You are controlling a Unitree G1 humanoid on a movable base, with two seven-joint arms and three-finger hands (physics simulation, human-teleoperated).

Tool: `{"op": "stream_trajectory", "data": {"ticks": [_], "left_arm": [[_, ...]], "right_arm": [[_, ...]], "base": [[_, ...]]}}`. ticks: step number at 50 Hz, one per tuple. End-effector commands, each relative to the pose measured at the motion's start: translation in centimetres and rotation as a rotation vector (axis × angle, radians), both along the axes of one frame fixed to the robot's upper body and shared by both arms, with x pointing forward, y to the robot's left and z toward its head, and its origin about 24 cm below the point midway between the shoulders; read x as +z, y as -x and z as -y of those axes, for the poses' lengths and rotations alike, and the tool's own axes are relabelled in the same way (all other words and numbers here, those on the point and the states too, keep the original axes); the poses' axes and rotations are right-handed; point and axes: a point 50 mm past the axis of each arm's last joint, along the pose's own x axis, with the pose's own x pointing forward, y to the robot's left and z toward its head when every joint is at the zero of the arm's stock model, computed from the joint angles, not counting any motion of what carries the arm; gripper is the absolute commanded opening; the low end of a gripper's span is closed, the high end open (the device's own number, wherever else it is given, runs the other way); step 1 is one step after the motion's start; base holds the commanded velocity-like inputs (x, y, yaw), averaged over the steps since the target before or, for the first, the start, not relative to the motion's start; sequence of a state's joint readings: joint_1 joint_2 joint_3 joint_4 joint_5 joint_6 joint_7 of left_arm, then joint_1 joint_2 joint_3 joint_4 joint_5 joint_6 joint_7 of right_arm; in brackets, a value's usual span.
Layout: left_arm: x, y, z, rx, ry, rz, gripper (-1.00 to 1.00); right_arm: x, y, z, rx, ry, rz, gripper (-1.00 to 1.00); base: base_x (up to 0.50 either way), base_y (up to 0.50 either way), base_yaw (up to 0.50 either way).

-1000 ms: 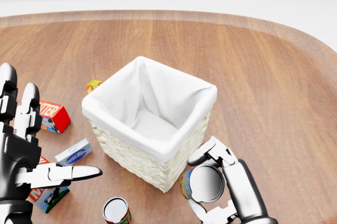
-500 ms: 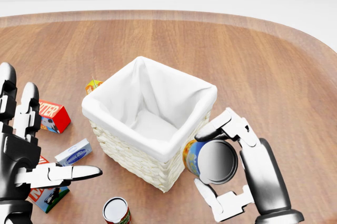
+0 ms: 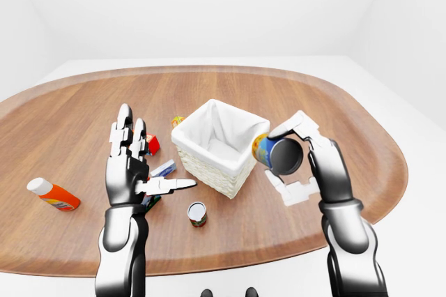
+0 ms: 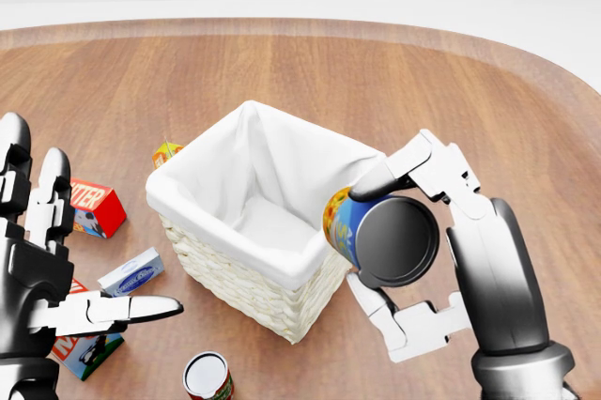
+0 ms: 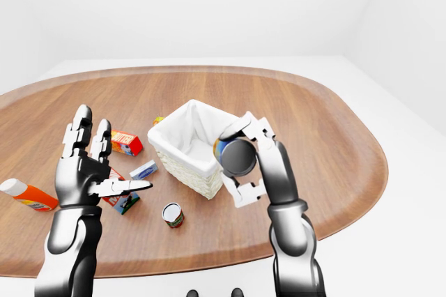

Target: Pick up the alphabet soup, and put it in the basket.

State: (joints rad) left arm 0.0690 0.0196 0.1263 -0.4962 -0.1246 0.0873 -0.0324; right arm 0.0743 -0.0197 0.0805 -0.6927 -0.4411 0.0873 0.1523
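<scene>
The alphabet soup can (image 4: 399, 242), with a blue and yellow label and its dark end towards me, lies on its side in the air, held by my right hand (image 4: 368, 236). Fingers close over its top and the thumb (image 4: 376, 311) sits below it. The can hangs beside the right-hand corner of the white-lined wicker basket (image 4: 192, 205), about level with its rim, and hides part of that corner. My left hand (image 4: 80, 250) stands open and upright at the left of the head view, holding nothing.
A red-labelled can (image 4: 208, 376) stands below the basket. A red box (image 4: 92, 205), a blue-white box (image 4: 131, 271), a small yellow carton (image 4: 166, 151) and another box (image 4: 84, 351) lie to its left. An orange bottle (image 3: 52, 196) lies further left. The wooden table's rounded edge (image 3: 390, 171) curves at right.
My right hand has risen with the soup can from table height to the basket's rim and moved slightly right. The left hand and the other things have not moved.
</scene>
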Motion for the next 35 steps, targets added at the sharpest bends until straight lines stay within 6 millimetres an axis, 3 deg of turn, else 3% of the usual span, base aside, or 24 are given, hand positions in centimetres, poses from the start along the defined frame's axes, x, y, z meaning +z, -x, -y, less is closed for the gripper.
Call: {"op": "stream_trajectory", "data": {"ticks": [1,16,21,35], "left_arm": [[0.1,0.0,0.0,0.0,-0.001,0.002,1.0],[0.0,-0.1,0.0,0.0,0.001,-0.001,1.0],[0.1,-0.1,0.0,0.0,0.001,0.005,1.0],[-0.2,-0.2,0.0,0.0,0.001,-0.01,1.0]], "right_arm": [[2.2,-0.8,-0.6,0.021,0.018,0.105,-1.0],[0.2,-4.5,-1.2,0.01,0.028,-0.002,-1.0],[1.2,-5.4,-1.5,0.02,0.032,0.029,-1.0],[0.8,-7.0,-2.4,0.038,0.047,-0.009,-1.0]], "base": [[0.0,0.0,0.0],[0.0,0.0,0.0],[0.0,0.0,0.0],[0.0,0.0,0.0]]}}
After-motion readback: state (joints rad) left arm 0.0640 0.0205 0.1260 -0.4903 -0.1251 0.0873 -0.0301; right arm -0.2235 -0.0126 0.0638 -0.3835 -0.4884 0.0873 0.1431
